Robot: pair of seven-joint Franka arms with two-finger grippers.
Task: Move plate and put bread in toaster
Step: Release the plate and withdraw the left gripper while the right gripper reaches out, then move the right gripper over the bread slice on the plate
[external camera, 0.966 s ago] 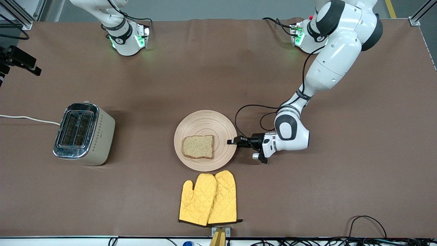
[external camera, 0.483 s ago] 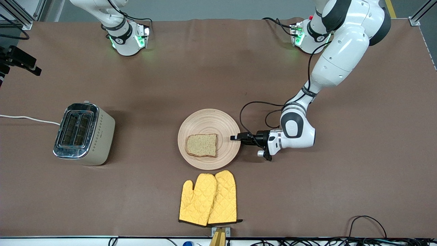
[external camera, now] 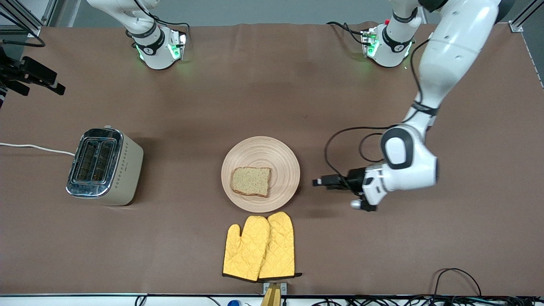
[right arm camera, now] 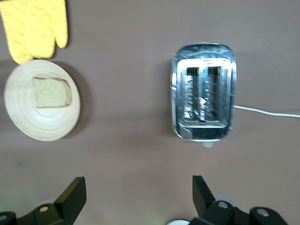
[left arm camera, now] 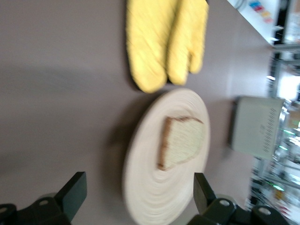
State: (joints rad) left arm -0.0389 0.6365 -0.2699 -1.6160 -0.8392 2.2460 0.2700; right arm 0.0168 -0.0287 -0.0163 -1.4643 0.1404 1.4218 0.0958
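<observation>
Round light-wood plate [external camera: 260,174], carrying squarish brown bread slice [external camera: 250,181]; left tool [external camera: 316,182] beside it, spread, empty; right tool [right arm camera: 136,197] spread, above table.

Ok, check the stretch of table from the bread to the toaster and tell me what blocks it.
Nothing visible does. The bread lies on the plate, and only bare table separates the plate from the toaster. The yellow mitts lie nearer the camera, off that line. Both toaster slots look empty.
</observation>
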